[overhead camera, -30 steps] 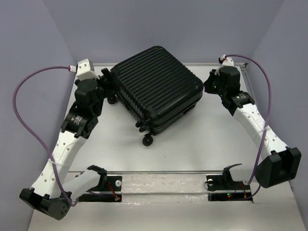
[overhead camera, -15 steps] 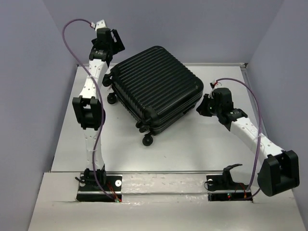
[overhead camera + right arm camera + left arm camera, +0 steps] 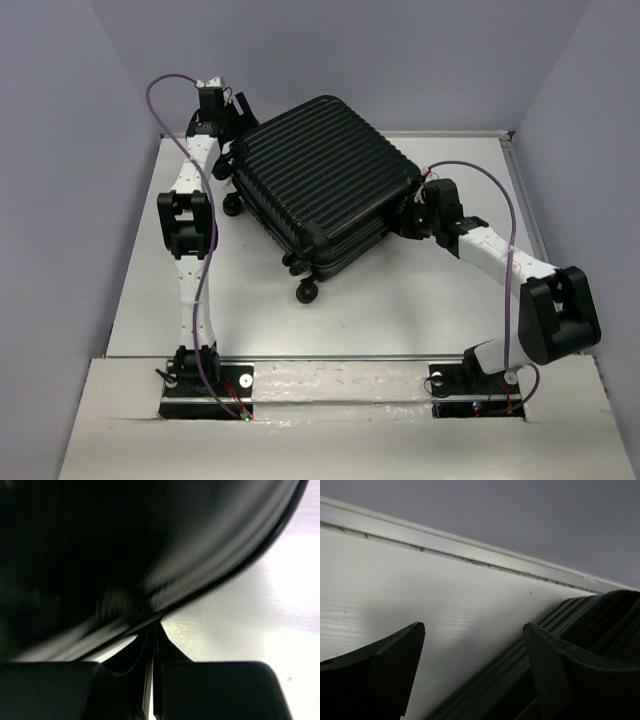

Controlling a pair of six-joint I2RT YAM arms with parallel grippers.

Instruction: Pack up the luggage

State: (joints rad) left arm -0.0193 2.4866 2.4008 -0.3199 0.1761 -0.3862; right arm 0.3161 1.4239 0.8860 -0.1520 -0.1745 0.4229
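The luggage [image 3: 325,180] is a black ribbed hard-shell suitcase lying closed and skewed in the middle of the table, wheels toward the near left. My left gripper [image 3: 230,128] is stretched out to its far left corner. In the left wrist view it [image 3: 472,630] is open and empty, and the ribbed shell [image 3: 600,620] lies by the right finger [image 3: 570,680]. My right gripper [image 3: 412,218] is at the suitcase's right side. In the right wrist view it [image 3: 156,630] is shut, its tips against the blurred edge of the shell [image 3: 100,555]. I see nothing between the fingers.
The white table [image 3: 430,300] has a raised rim along the back [image 3: 470,550] and grey walls close on three sides. The suitcase's wheels [image 3: 306,291] stick out toward the near edge. The arm bases [image 3: 205,385] sit on the metal bar at the front.
The left arm unfolded, rose to the back left, then came down onto the suitcase's far left corner. The right gripper moved from the back right in to the suitcase's right side.
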